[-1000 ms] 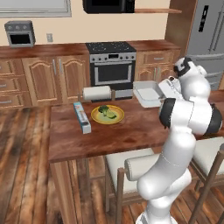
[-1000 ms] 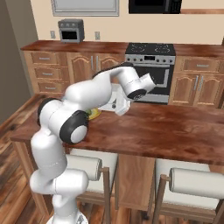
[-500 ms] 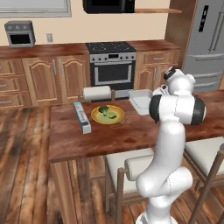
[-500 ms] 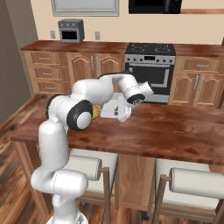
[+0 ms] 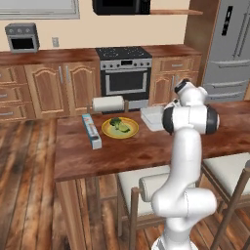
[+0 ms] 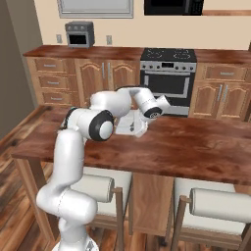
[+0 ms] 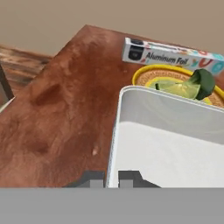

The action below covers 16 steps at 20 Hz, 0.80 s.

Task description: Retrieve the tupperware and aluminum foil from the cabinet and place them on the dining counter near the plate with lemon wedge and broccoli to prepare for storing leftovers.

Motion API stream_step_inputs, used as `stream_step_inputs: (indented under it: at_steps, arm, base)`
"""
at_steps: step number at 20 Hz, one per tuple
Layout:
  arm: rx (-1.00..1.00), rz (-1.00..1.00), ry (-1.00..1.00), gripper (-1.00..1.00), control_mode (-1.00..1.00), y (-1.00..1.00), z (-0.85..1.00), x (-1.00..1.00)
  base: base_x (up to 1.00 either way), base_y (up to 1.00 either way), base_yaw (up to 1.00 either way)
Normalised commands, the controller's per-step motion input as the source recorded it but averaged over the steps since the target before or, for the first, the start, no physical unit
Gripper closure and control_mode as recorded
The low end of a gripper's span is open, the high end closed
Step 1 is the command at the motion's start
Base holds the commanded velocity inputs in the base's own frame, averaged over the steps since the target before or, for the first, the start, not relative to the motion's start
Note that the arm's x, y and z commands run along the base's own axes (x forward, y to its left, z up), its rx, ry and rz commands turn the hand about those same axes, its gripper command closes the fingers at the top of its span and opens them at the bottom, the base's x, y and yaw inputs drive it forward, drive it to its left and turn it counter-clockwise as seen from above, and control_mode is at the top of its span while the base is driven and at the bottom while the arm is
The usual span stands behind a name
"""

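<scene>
While the two-finger gripper [image 7: 112, 177] stands closed on the rim of the shallow pale grey-white translucent tupperware [image 7: 170, 144], the container rests on the reddish-brown wooden dining counter [image 7: 65, 109], just beside the yellow plate [image 7: 146, 75] holding the dark green broccoli [image 7: 202, 82]. Beyond the plate lies the white aluminum foil box [image 7: 170, 55].

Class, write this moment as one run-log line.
gripper: shut on tupperware rim | tupperware: over dining counter, beside plate | aluminum foil: on counter beyond plate
</scene>
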Motion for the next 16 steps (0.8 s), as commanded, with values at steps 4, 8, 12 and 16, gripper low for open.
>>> stream_step_inputs:
  at_steps: [4,8,12,16]
  arm:
    - [0.00,0.01,0.03,1.00,-1.00,0.00,-0.43,0.61]
    - [0.00,0.01,0.02,1.00,-1.00,0.00,-0.40,0.59]
    - [0.00,0.01,0.03,1.00,-1.00,0.00,-0.47,0.53]
    - [-0.01,0.01,0.05,1.00,-1.00,0.00,-0.48,0.51]
  base:
    - [0.00,0.00,0.00]
    - [0.00,0.00,0.00]
    - [0.00,0.00,0.00]
    - [0.00,0.00,0.00]
